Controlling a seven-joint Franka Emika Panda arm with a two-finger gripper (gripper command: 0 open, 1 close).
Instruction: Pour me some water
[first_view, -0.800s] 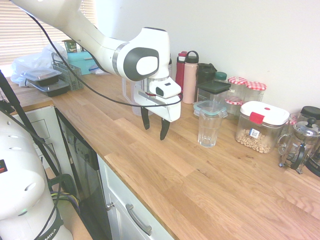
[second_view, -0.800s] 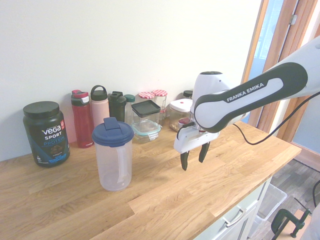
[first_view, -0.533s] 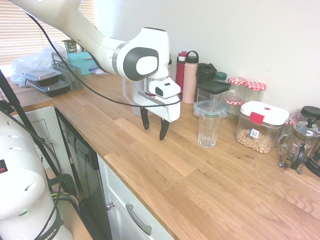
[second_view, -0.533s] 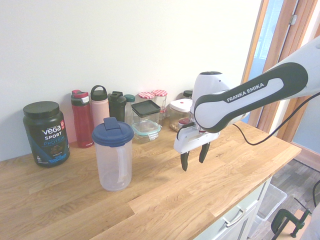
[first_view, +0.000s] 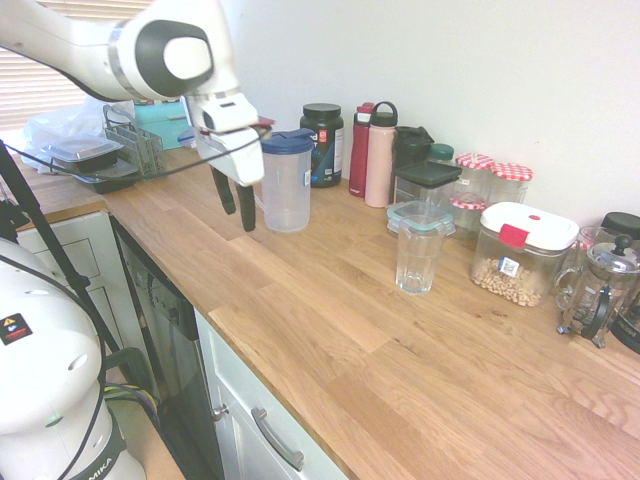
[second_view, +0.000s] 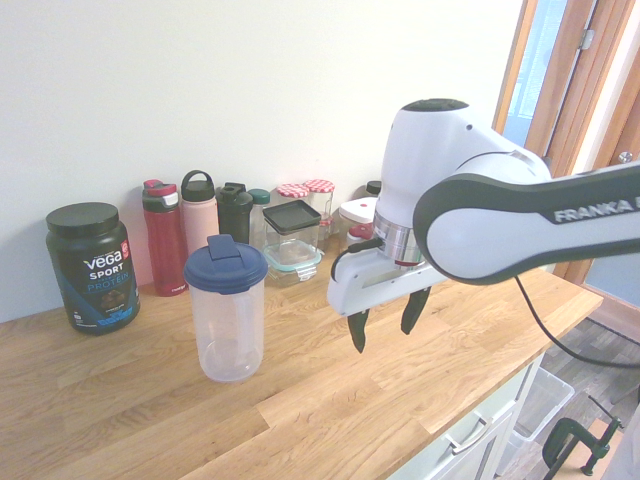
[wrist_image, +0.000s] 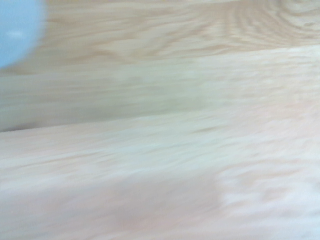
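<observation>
A clear plastic pitcher (first_view: 286, 185) with a blue lid stands on the wooden counter (first_view: 330, 330); it also shows in the second exterior view (second_view: 228, 320). An empty clear glass (first_view: 417, 258) stands further along the counter, apart from the pitcher. My gripper (first_view: 240, 218) hangs well above the counter, short of the pitcher on its front-edge side, without touching it. Its dark fingers (second_view: 357, 335) are spread open with nothing between them, and the gripper (second_view: 384, 337) points down. The wrist view is blurred wood grain with a pale blue blob (wrist_image: 15, 30) in one corner.
Against the wall stand a black protein tub (second_view: 90, 265), a red bottle (second_view: 163, 238), a pink bottle (second_view: 199, 212), a black-lidded container (first_view: 426, 185), red-lidded jars (first_view: 495, 180), a white-lidded box (first_view: 522, 252) and a French press (first_view: 598, 290). A dish rack (first_view: 135, 145) sits at the far end.
The arm has swung along the counter away from the glass and now hangs short of the pitcher. The fingers have stayed open and empty.
</observation>
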